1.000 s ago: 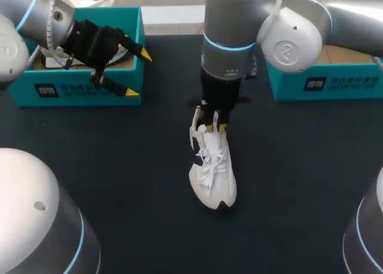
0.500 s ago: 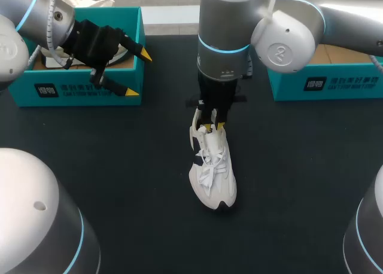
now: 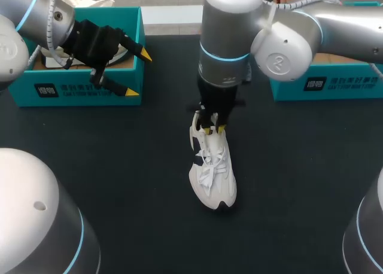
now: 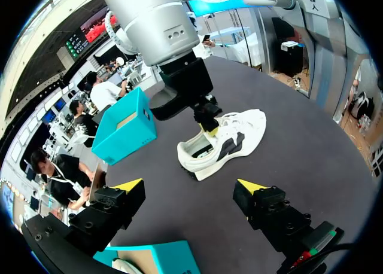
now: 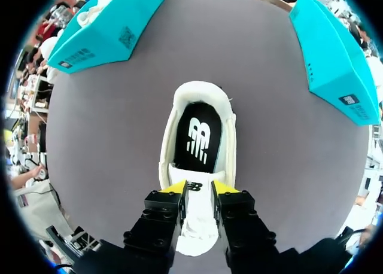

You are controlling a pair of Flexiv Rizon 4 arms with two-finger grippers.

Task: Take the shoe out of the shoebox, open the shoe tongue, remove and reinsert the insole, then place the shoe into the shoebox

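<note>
A white shoe (image 3: 212, 166) lies on the black table (image 3: 299, 184), its toe toward the front edge. Its black insole (image 5: 200, 136) shows in the opening. My right gripper (image 3: 212, 129) comes straight down on the shoe's mouth, and the white tongue (image 5: 199, 217) fills the narrow gap between its yellow fingertips (image 5: 178, 187); it is shut on that tongue. My left gripper (image 3: 136, 72) hangs wide open over the near right corner of the left teal shoebox (image 3: 78, 91), holding nothing. In the left wrist view the shoe (image 4: 230, 139) lies ahead of the left gripper (image 4: 190, 187).
A second teal shoebox (image 3: 326, 82) stands at the back right, partly behind my right arm. Something white lies inside the left shoebox. Black tabletop surrounds the shoe on all sides.
My right arm's wrist has shifted a little above the shoe while its fingertips stay at the tongue. The shoe and my left arm have not moved.
</note>
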